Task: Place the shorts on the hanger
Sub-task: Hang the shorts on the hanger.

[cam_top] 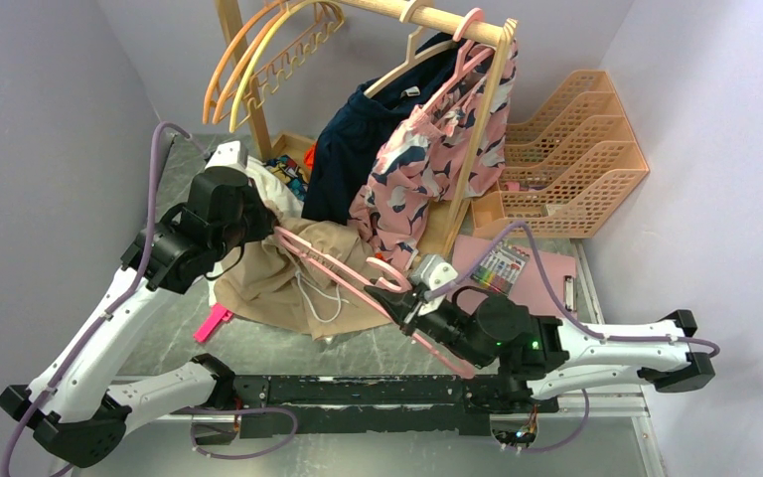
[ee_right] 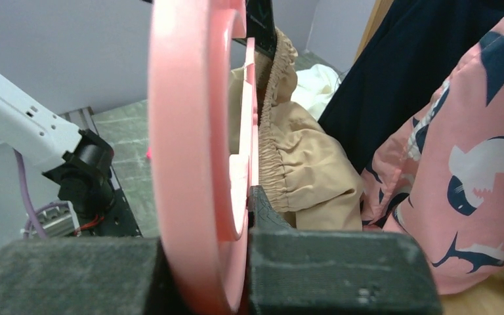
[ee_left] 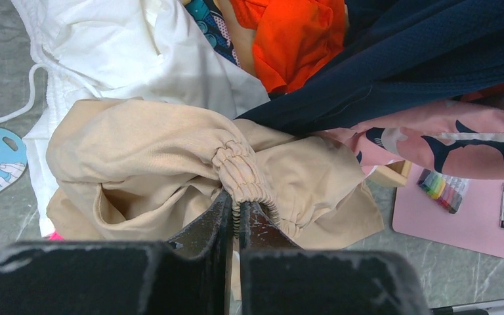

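Observation:
The tan shorts lie bunched on the table left of centre, white drawstring trailing. My left gripper is shut on their gathered elastic waistband and holds it lifted; in the left wrist view the gripper pinches the band. My right gripper is shut on the pink hanger, which slants from the right arm up toward the left gripper and over the shorts. In the right wrist view the hanger fills the jaws edge-on, the shorts beside it.
A wooden rack at the back holds orange and yellow hangers, a navy garment and a pink patterned garment. A white garment lies behind the shorts. A peach file tray and pink clipboard sit at right.

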{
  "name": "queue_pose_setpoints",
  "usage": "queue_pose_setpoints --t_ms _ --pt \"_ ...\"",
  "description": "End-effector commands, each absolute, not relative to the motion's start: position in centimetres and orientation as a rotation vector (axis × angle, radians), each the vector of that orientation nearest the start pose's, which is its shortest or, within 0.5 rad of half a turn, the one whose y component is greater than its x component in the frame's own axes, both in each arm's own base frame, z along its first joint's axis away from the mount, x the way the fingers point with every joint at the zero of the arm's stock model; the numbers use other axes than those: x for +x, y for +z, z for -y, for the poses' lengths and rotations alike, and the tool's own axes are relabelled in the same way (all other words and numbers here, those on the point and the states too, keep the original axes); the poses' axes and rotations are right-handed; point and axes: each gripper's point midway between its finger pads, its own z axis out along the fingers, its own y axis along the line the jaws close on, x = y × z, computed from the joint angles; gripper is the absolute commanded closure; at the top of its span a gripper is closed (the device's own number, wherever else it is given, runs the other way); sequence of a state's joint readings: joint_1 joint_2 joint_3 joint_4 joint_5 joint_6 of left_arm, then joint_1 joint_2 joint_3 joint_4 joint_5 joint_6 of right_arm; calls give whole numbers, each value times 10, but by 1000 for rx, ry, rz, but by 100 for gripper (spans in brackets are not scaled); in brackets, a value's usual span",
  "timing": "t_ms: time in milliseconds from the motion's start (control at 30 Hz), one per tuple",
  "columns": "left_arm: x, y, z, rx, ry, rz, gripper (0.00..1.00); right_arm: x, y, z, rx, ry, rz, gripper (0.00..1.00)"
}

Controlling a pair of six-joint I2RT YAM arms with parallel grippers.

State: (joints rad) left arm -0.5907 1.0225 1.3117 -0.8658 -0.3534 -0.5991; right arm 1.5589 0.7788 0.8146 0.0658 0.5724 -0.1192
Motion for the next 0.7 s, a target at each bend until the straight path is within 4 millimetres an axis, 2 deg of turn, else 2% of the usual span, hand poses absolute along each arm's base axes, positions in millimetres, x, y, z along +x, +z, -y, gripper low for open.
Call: queue_pose_setpoints --t_ms 0,233,467,567,667 --pt "259 316 128 -220 -368 -2083 93 110 343 -302 -745 695 -1338 100" --pt "256 321 128 -218 -382 -2076 93 119 320 -306 -740 609 -1396 100" --pt "251 326 127 -213 -403 -2068 93 121 325 -300 -714 614 -1379 100" --pt "249 335 139 -162 -478 -2055 93 121 313 -314 -791 567 -1408 100" --pt "242 356 162 -68 -625 -2033 93 122 311 -326 -818 547 -1402 100"
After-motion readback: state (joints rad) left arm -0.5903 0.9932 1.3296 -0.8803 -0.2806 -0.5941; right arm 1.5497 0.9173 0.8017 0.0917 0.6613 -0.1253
